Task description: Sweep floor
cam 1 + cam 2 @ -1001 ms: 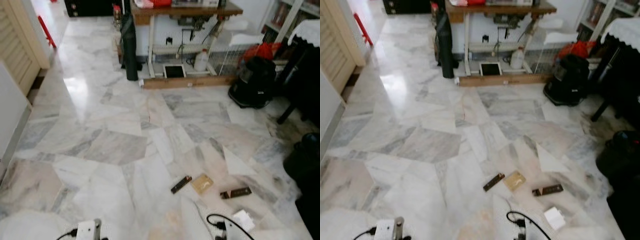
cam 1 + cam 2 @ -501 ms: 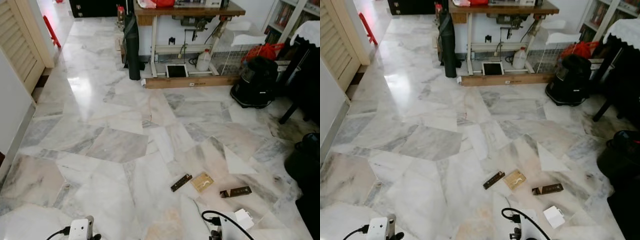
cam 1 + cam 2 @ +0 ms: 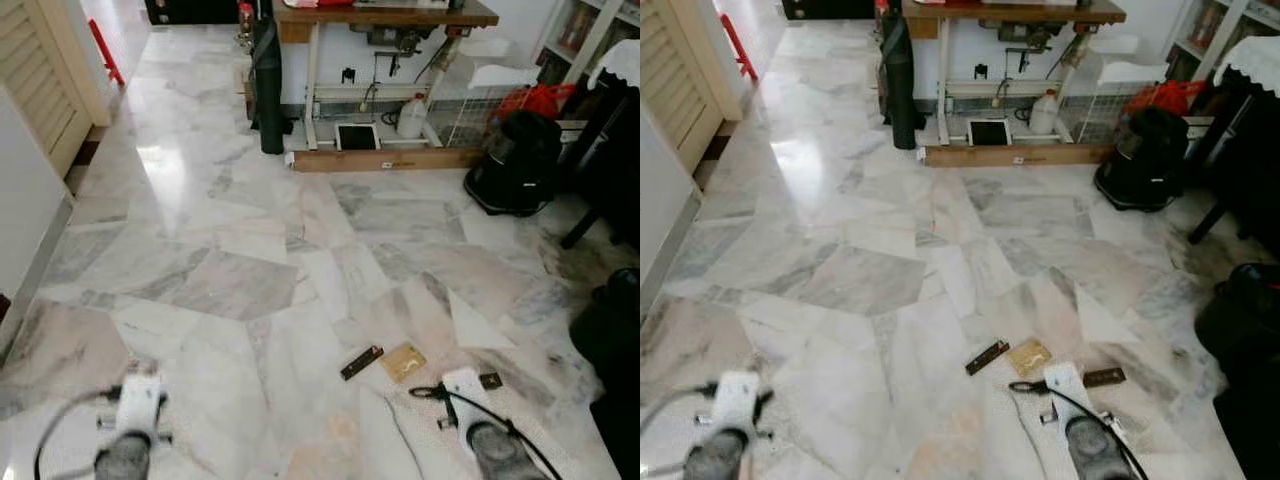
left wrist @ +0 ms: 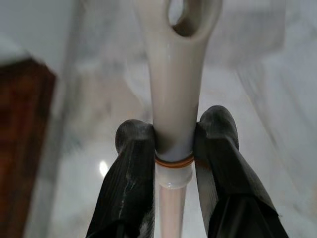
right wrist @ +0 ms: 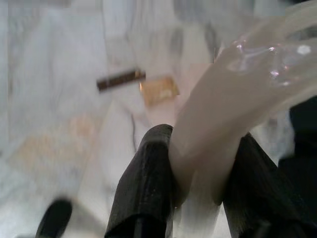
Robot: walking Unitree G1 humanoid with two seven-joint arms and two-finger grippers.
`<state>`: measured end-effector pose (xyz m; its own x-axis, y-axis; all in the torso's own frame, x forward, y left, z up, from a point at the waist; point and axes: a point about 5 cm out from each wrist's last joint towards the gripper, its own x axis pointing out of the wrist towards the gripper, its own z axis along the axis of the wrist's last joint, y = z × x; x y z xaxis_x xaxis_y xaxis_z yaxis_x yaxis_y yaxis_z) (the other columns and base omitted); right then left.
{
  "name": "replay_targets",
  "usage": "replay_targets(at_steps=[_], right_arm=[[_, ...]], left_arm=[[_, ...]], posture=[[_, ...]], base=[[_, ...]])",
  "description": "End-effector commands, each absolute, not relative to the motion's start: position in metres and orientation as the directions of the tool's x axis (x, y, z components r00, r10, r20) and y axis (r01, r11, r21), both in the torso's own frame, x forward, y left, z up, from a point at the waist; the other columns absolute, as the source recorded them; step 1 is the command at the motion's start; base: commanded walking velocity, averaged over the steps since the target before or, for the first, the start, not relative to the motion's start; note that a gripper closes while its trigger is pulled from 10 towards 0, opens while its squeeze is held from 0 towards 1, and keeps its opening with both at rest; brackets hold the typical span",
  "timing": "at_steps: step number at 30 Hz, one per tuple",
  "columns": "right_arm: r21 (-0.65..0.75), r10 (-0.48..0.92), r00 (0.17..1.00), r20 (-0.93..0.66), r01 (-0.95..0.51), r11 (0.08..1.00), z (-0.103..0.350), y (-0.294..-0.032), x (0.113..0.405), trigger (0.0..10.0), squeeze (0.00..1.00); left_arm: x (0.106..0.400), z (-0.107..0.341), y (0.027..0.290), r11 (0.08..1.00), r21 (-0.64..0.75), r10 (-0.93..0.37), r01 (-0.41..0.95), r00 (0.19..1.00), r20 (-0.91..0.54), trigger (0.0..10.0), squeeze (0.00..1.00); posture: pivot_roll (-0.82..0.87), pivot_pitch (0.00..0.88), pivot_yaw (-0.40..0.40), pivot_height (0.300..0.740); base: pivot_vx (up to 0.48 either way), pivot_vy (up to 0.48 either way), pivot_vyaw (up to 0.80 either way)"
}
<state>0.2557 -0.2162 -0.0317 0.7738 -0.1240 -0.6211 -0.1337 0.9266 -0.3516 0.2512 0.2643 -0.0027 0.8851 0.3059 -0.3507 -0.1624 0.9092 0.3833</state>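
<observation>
Marble floor (image 3: pixel 230 280) with wrappers (image 3: pixel 403 362) ahead of the right gripper (image 5: pixel 203 163), which clasps a pale dustpan handle (image 5: pixel 218 134); left gripper (image 4: pixel 173 144) clamps the broom handle (image 4: pixel 173 89).

This was a lived-in room of a home: a polished floor (image 3: pixel 230 290) of irregular marble slabs ran up to a wooden sewing table (image 3: pixel 385 15) with wires and a plastic jug (image 3: pixel 411 117) beneath it, a black vacuum cleaner (image 3: pixel 513 165) stood near a bookshelf (image 3: pixel 583 25), and a louvred door (image 3: pixel 45 85) opened onto a passage
</observation>
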Motion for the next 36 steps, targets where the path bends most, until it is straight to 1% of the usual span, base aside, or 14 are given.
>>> replay_targets(at_steps=[1, 2, 3, 8, 11, 13, 15, 16, 19, 20, 25, 29, 31, 36], right_arm=[[-0.363, -0.132, 0.844, -0.52, -0.078, 0.929, -0.011, -0.217, 0.277, 10.0, 0.0], [-0.353, -0.114, 0.908, -0.403, -0.039, 0.935, 0.015, -0.209, 0.3, 10.0, 0.0], [-0.338, -0.105, 0.935, -0.339, -0.017, 0.941, 0.027, -0.202, 0.309, 10.0, 0.0], [-0.315, -0.103, 0.975, -0.198, 0.037, 0.948, 0.049, -0.193, 0.321, 10.0, 0.0], [-0.306, -0.119, 0.987, -0.106, 0.082, 0.949, 0.062, -0.19, 0.326, 10.0, 0.0], [-0.3, -0.133, 0.988, -0.081, 0.103, 0.948, 0.064, -0.19, 0.326, 10.0, 0.0], [-0.295, -0.165, 0.985, -0.053, 0.143, 0.945, 0.064, -0.191, 0.324, 10.0, 0.0], [-0.295, -0.165, 0.985, -0.053, 0.143, 0.945, 0.064, -0.191, 0.324, 10.0, 0.0], [-0.273, -0.194, 0.979, -0.062, 0.17, 0.947, 0.058, -0.189, 0.319, 10.0, 0.0], [-0.257, -0.181, 0.98, -0.083, 0.154, 0.954, 0.053, -0.184, 0.317, 10.0, 0.0], [-0.241, -0.147, 0.984, -0.1, 0.119, 0.963, 0.048, -0.173, 0.313, 10.0, 0.0], [-0.23, -0.143, 0.986, -0.087, 0.12, 0.966, 0.049, -0.17, 0.313, 10.0, 0.0], [-0.236, -0.146, 0.985, -0.092, 0.121, 0.964, 0.048, -0.172, 0.314, 10.0, 0.0], [-0.242, -0.159, 0.98, -0.119, 0.127, 0.962, 0.039, -0.177, 0.306, 10.0, 0.0]], left_arm=[[0.271, 0.022, 0.262, 0.893, 0.415, 0.287, -0.176, 0.932, -0.22, 10.0, 0.0], [0.295, 0.063, 0.256, 0.878, 0.429, 0.244, -0.212, 0.97, -0.02, 10.0, 0.0], [0.304, 0.082, 0.248, 0.887, 0.404, 0.213, -0.222, 0.975, 0.069, 10.0, 0.0], [0.31, 0.099, 0.232, 0.911, 0.353, 0.168, -0.213, 0.974, 0.153, 10.0, 0.0], [0.311, 0.103, 0.218, 0.936, 0.311, 0.116, -0.168, 0.977, 0.178, 10.0, 0.0], [0.312, 0.105, 0.212, 0.949, 0.277, 0.098, -0.148, 0.977, 0.189, 10.0, 0.0], [0.313, 0.105, 0.202, 0.97, 0.227, 0.043, -0.085, 0.982, 0.185, 10.0, 0.0], [0.313, 0.105, 0.202, 0.97, 0.227, 0.043, -0.085, 0.982, 0.185, 10.0, 0.0], [0.313, 0.104, 0.19, 0.982, 0.187, -0.047, 0.015, 0.985, 0.167, 10.0, 0.0], [0.311, 0.103, 0.185, 0.983, 0.175, -0.087, 0.059, 0.984, 0.158, 10.0, 0.0], [0.306, 0.1, 0.182, 0.979, 0.177, -0.124, 0.1, 0.983, 0.133, 10.0, 0.0], [0.303, 0.103, 0.178, 0.978, 0.153, -0.16, 0.14, 0.979, 0.126, 10.0, 0.0], [0.3, 0.103, 0.166, 0.952, 0.16, -0.278, 0.26, 0.955, 0.104, 10.0, 0.0], [0.298, 0.095, 0.166, 0.955, 0.165, -0.262, 0.247, 0.962, 0.073, 10.0, 0.0]], posture=[[0.05, 0.067, -0.063, 0.74], [0.05, 0.066, -0.064, 0.74], [0.05, 0.066, -0.064, 0.74], [0.04, 0.067, -0.065, 0.74], [0.04, 0.07, -0.067, 0.74], [0.04, 0.07, -0.069, 0.74], [0.04, 0.07, -0.069, 0.74], [0.04, 0.07, -0.069, 0.74], [0.05, 0.072, -0.066, 0.74], [0.05, 0.073, -0.064, 0.74], [0.05, 0.076, -0.062, 0.74], [0.05, 0.074, -0.063, 0.74], [0.06, 0.072, -0.064, 0.74], [0.05, 0.064, -0.064, 0.74]], base=[[0.0, 0.0, 0.0], [0.0, 0.0, 0.0], [0.0, 0.0, 0.0], [0.0, 0.0, 0.0], [0.0, 0.0, 0.0], [0.0, 0.0, 0.0], [0.0, 0.0, 0.0], [0.0, 0.0, 0.0], [0.0, 0.0, 0.0], [0.0, 0.0, 0.0], [0.0, 0.0, 0.0], [0.0, 0.0, 0.0], [0.0, 0.0, 0.0], [0.0, 0.0, 0.0]])
